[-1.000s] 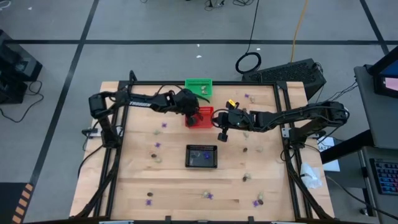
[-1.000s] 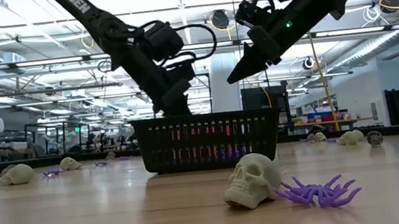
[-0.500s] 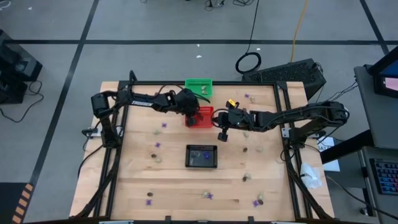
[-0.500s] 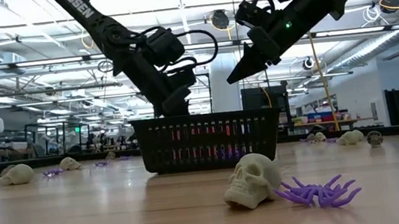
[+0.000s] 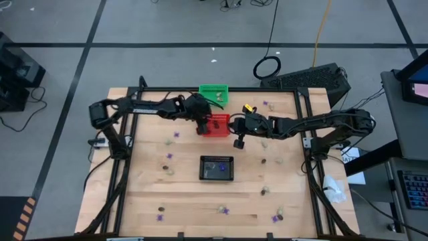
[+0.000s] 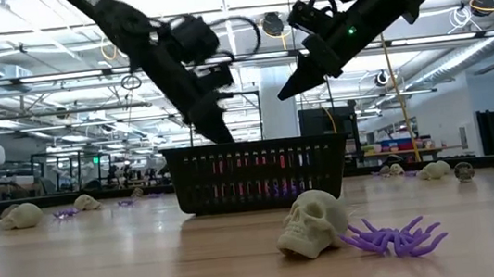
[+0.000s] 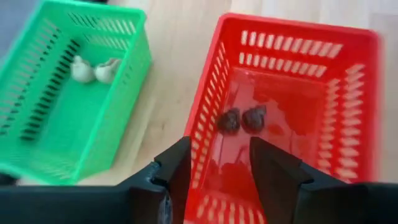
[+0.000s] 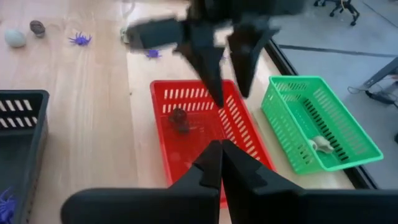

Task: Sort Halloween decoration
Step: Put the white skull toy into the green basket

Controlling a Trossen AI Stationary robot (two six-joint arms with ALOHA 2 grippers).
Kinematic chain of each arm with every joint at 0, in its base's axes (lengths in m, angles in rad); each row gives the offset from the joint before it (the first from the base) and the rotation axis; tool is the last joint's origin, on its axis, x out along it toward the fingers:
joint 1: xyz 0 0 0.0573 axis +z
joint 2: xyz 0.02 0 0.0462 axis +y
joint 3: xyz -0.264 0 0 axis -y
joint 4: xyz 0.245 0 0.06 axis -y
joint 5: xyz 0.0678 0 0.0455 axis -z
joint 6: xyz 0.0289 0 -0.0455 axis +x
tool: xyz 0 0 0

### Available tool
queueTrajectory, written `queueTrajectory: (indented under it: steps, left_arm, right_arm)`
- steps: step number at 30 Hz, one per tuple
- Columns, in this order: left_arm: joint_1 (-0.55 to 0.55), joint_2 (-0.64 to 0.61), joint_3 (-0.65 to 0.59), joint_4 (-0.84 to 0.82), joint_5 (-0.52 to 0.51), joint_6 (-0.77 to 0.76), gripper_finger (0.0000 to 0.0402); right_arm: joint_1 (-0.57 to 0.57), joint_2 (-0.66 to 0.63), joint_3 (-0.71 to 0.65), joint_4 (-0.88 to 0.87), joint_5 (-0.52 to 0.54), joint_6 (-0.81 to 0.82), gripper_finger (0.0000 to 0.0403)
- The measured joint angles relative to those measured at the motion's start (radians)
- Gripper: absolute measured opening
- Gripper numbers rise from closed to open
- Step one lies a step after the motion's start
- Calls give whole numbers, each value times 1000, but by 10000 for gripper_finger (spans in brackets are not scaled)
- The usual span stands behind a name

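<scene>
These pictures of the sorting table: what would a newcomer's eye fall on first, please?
Likely the red basket at the table's far middle, with two dark brown trinkets inside and the left gripper open above it. Beside it, the green basket holds two pale cream trinkets. The right gripper hovers shut nearby.

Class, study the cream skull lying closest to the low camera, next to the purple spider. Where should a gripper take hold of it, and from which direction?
Grip the cream skull across its rounded cranium, coming straight down from above with jaws either side. It rests tilted on the table, and the dome is its widest, smoothest part. Keep one finger clear of the purple spider, which lies close against one side.
</scene>
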Motion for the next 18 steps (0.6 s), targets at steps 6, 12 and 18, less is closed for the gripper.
queueTrajectory:
  steps: [6, 12, 18]
  left_arm:
    - [-56, -190, 0, -336, 0, 18, 120]
    - [-133, -365, 0, -608, -38, -25, 84]
    - [-215, -475, -16, -776, -47, -99, 58]
  right_arm:
    - [0, 0, 17, 4, 0, -36, 0]
    - [-12, 0, 17, 4, 0, -58, 0]
    - [-25, 0, 17, 3, 1, -53, 0]
